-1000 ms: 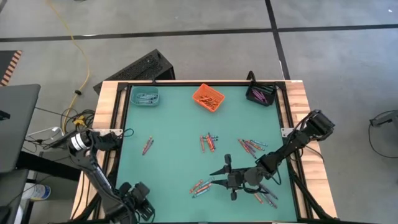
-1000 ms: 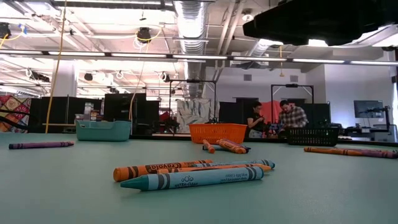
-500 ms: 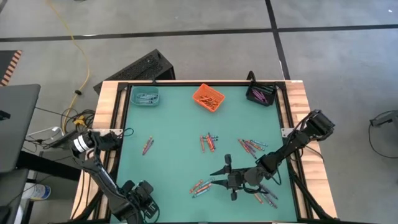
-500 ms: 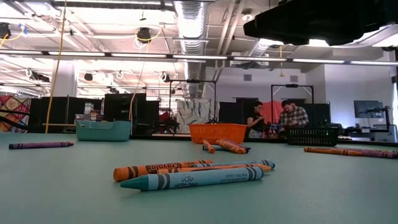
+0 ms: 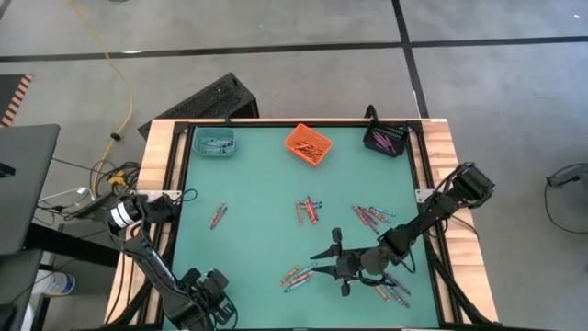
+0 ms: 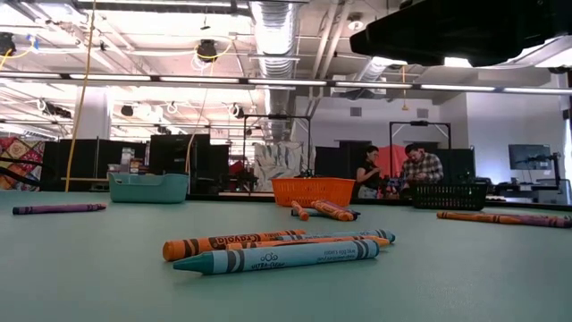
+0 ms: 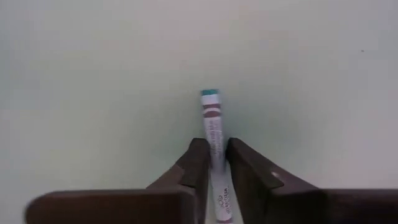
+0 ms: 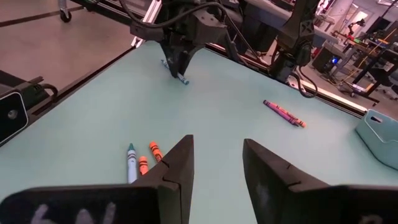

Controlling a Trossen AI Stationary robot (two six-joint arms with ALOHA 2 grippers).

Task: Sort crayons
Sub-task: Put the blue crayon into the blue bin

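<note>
the crayon [image 7: 212, 127] you want sits between the left gripper [image 7: 211, 163] fingers, which are pinched against its sides at the near left corner of the green table [image 5: 257, 184], so it looks gripped low on its shaft with the teal tip poking forward, likely for a clean lift toward a bin. the other crayons [image 5: 307, 210] lie scattered mid-table and to the right, some beneath the right gripper [image 8: 216, 163], which hovers with its fingers spread and empty over a small cluster. the teal bin [image 5: 213, 142], orange bin [image 5: 307, 144] and black bin [image 5: 386, 140] line the far edge, each already holding some. from above, the left arm hides its crayon, so you cannot read the colour of its wrapper with confidence.
</note>
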